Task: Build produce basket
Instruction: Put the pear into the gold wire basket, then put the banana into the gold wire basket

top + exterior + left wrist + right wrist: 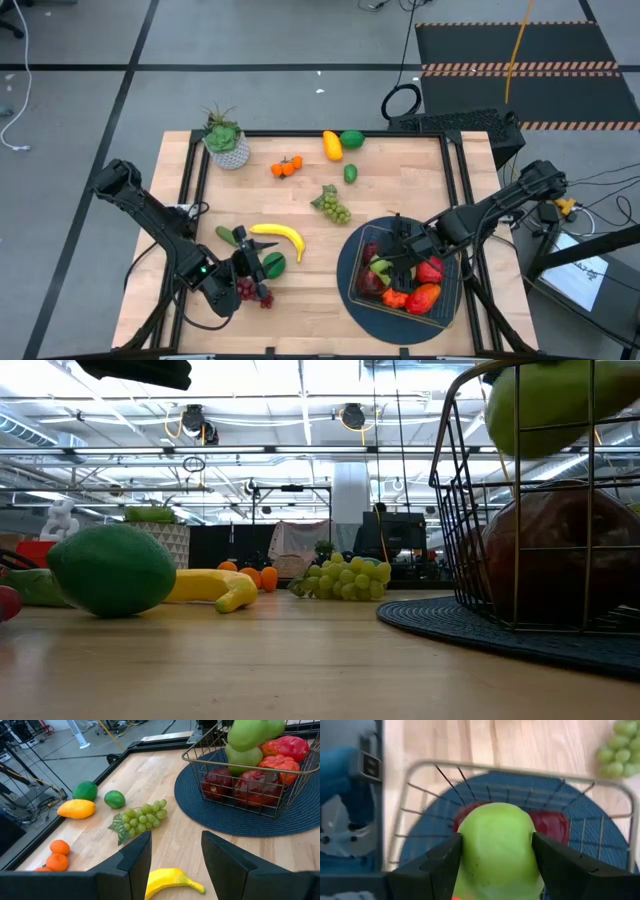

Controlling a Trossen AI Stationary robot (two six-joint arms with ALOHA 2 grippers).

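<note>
1. Your right tool point(496, 865) holds a green pear point(497, 847) between its two fingers, just above the wire basket point(452, 300) on the round blue mat point(345, 285).
2. The basket already carries red apples point(250, 782) and other red and orange pieces.
3. The pear looks smooth, hard and light, so it can slip; hold it at its widest part, as you do now.
4. Your left tool point(175, 865) stands half open and empty above the bench point(300, 200), near the banana point(280, 236).
5. The banana is curved and probably light; take it across the middle.
6. The green grapes point(333, 205) look bumpy; grip the cluster body.
</note>
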